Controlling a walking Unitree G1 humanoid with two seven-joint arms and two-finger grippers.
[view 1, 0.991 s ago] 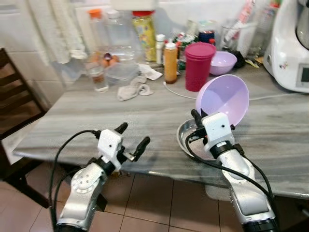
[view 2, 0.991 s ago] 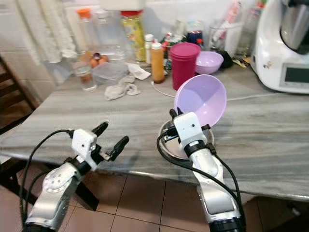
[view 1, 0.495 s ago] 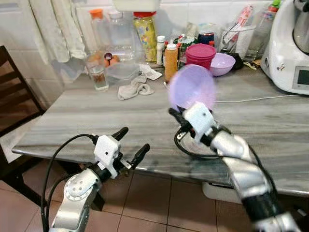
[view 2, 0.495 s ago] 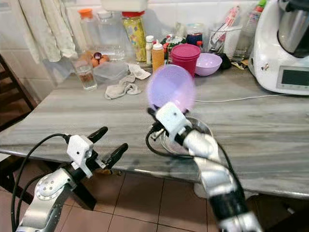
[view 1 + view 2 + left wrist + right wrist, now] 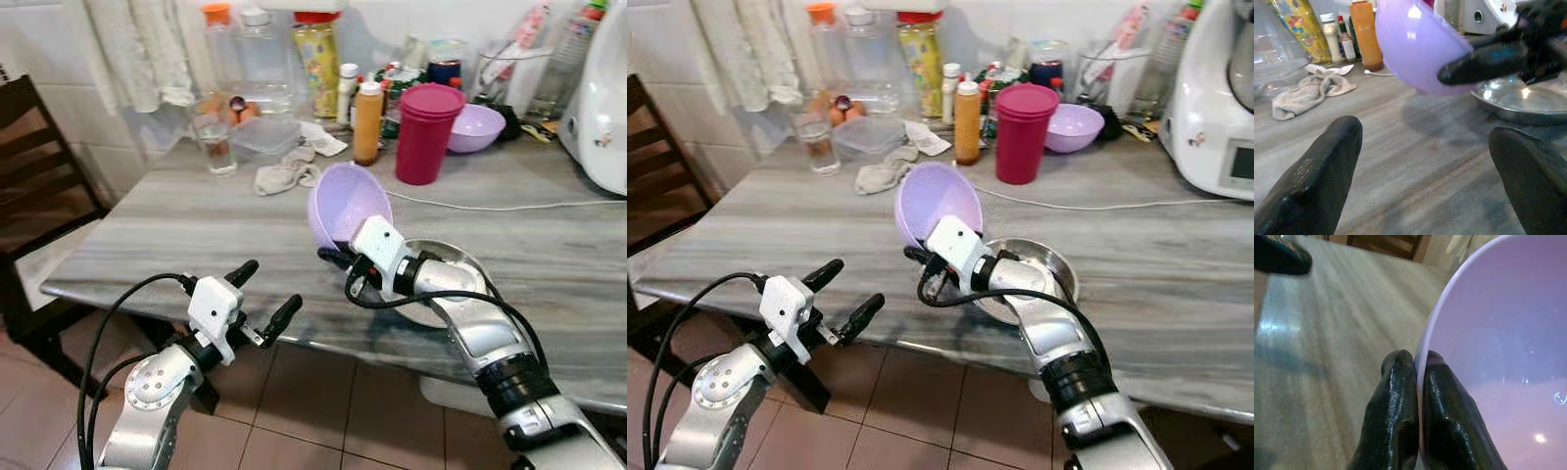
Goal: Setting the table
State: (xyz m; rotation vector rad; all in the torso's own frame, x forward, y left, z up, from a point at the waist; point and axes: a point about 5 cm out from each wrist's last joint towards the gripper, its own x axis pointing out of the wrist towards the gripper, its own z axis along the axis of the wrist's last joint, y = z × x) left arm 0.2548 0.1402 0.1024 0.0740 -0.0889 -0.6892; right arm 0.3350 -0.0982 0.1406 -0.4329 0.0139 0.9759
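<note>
Lilac bowl is up off the bench, tilted on edge, mouth facing toward robot; inside looks empty in right wrist view. Right gripper clenched on its near rim: one finger inside, one outside, rim pinched between the fingertips. Bowl's lower edge is hidden behind the gripper, so can't tell if it touches the bench; left wrist view shows a shadow under it, suggesting a gap.

Just beside it, toward robot's right, a steel dish sits on the bench, partly covered by the right forearm; what shows of it looks empty.

Left gripper hovers at the bench's near edge, fingers spread apart, grasping nothing, well apart from the bowl.

Back of bench, cluttered & partly overlapping: 2nd lilac bowl, contents not visible; magenta tumbler w/ lid on; orange sauce bottle; drinking glass w/ something brownish low in it, unclear what; clear plastic tub; eggs behind it; crumpled cloth. White cable runs across bench. White appliance cut off at frame edge. Dark chair at robot's left, partly cropped.
</note>
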